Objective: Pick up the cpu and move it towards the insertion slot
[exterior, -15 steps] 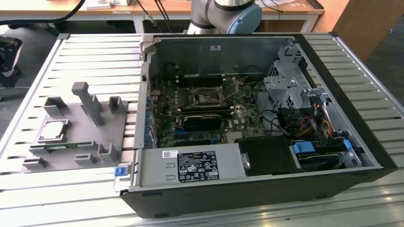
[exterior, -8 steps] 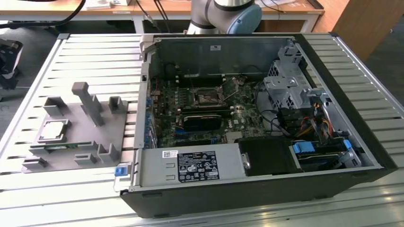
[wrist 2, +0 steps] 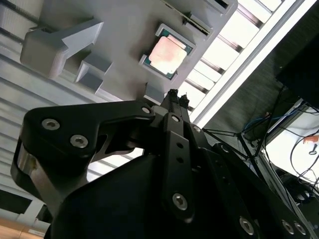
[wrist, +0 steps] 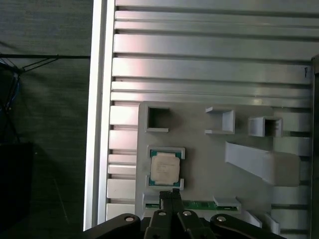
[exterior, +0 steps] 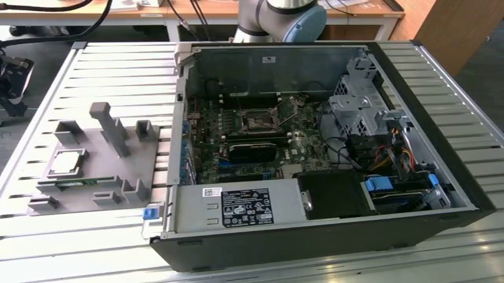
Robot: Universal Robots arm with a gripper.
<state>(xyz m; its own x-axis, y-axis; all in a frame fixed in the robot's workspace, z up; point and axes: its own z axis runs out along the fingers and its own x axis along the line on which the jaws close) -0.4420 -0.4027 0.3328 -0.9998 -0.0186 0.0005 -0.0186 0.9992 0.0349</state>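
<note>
While hovering empty, pinched narrow at the pincer [wrist: 170, 195], close by the cpu [wrist: 165, 168]. Seated flat in grey fixture [wrist: 199, 149] on counter [wrist: 199, 64], well apart from slot [exterior: 258, 121] inside case [exterior: 315, 242]. Could knock or skid off it if lowered without widening.

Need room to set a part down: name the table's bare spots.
Bare ribbed table between the grey fixture and the far edge, and the near strip before the fixture. Crowded: inside the computer case, and on the fixture around the cpu.
</note>
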